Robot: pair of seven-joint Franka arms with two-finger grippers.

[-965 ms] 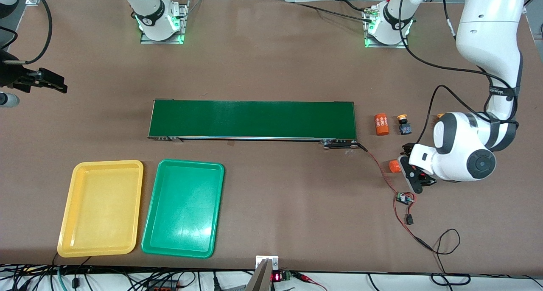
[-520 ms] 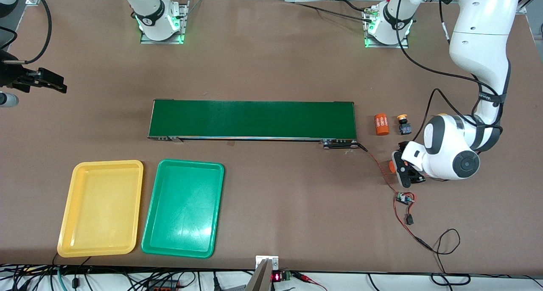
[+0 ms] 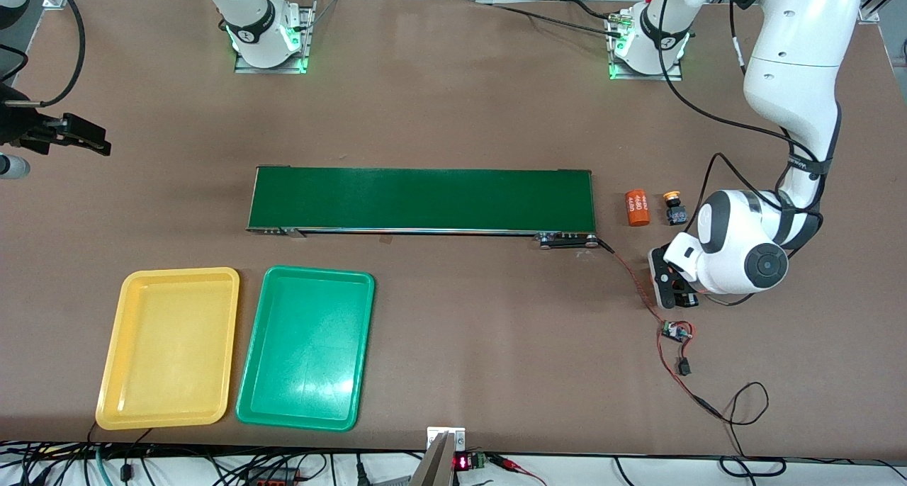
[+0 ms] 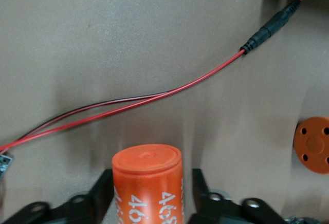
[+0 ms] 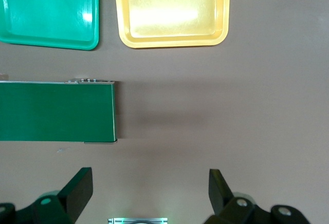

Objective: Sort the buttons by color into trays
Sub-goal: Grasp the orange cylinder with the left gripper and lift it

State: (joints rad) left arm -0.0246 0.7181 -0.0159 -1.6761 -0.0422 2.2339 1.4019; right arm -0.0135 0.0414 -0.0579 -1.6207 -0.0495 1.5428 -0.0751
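Yellow tray point(image 3: 168, 348) and green tray point(image 3: 305, 347) side by side nearest camera, toward right arm's end. Left gripper point(image 4: 149, 193) down at table near red wires point(image 4: 133, 103), fingers point(image 4: 100, 190) closing on orange cylinder point(image 4: 148, 183). Conveyor belt point(image 3: 421, 199) mid-table. Second orange cylinder point(image 3: 638, 207) off belt's end; yellow button point(image 3: 675, 208) just beside it. Right gripper point(image 5: 149, 190) waits spread wide, over bare table at right arm's end.

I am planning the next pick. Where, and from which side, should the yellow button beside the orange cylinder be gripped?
Take the button by its black body, probably from above, closing on its flat sides. The round cap would likely slip, and the cylinder lies close beside it, toward the belt.
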